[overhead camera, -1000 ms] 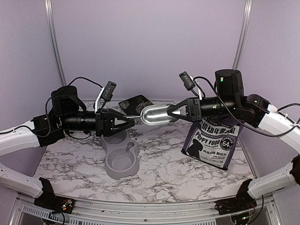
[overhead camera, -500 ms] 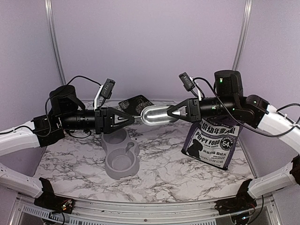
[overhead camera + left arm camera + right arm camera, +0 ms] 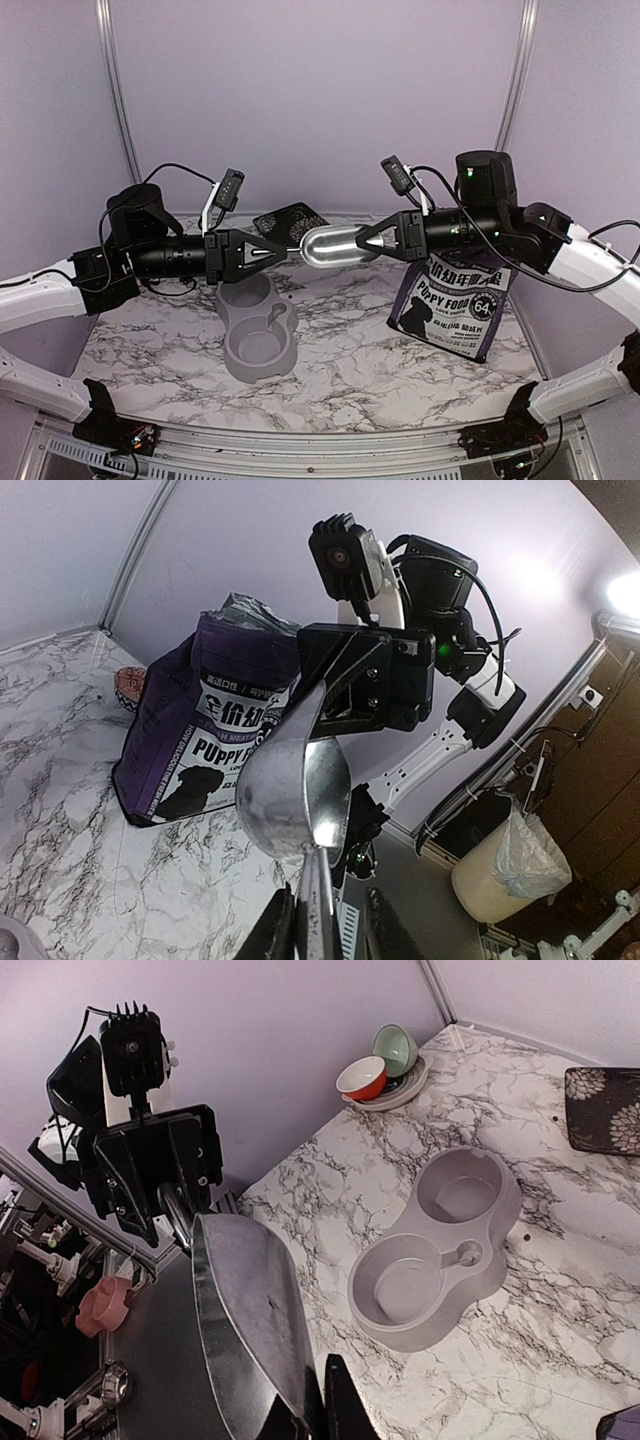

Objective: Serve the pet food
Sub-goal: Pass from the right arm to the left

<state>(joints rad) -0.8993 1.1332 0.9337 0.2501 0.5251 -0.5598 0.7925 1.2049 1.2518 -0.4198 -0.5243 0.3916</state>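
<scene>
**Scoop hangs between two pincers, no food in it yet**

The right pincer (image 3: 362,240) is clamped together on the wide end of the metal scoop (image 3: 330,245), in the centre of the top view. The left pincer (image 3: 330,932) has its jaws a little apart, one on each side of the thin handle. A small gap shows on one side, so I judge it is not gripping yet.

The pet food is not visible in any view. It is probably inside the purple bag (image 3: 455,305) standing at the right of the frame. Such pellets are light, dry and loose, and they roll and spill easily, so no pincer can hold them. They should travel in the scoop, taken by the handle and kept level.

The left wrist view shows the scoop's empty inside. The right wrist view shows that both hollows of the grey double bowl (image 3: 440,1250) are empty.
</scene>
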